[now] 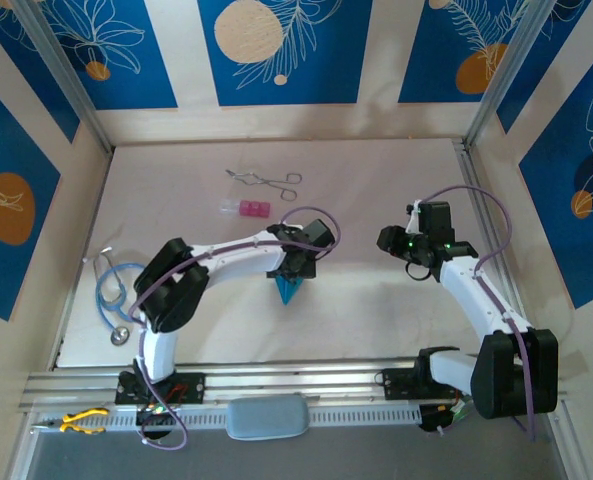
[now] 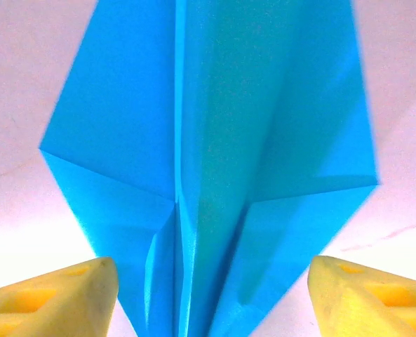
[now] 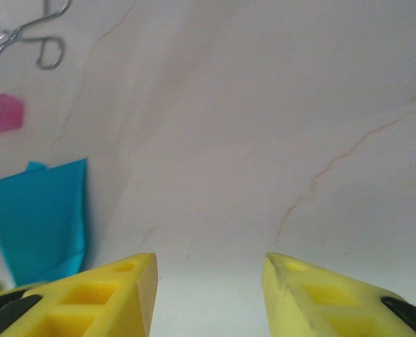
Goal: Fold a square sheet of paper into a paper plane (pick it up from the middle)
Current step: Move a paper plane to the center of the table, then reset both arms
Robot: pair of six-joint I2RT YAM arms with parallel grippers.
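Status: folding looks finished.
- The paper plane [image 1: 286,288] lies flat on the counter [image 1: 376,180], toward the arm bases from the pink block [image 1: 250,209] and slightly to its right.
- In the left wrist view the paper plane [image 2: 215,175] shows a centre crease, with wing folds meeting on both sides. No square sheet is left unfolded.
- Left hand [image 1: 294,268]: fingers spread wide on either side of the plane's narrow end, and I see no pinch on it. I read this hand as open.
- Right hand [image 1: 406,250]: well to the right of the pink block, fingers apart with only bare counter between them, holding nothing.

Remaining, by my judgement: little or nothing beyond lifting the left hand clear. Crease sharpness can't be checked from here.
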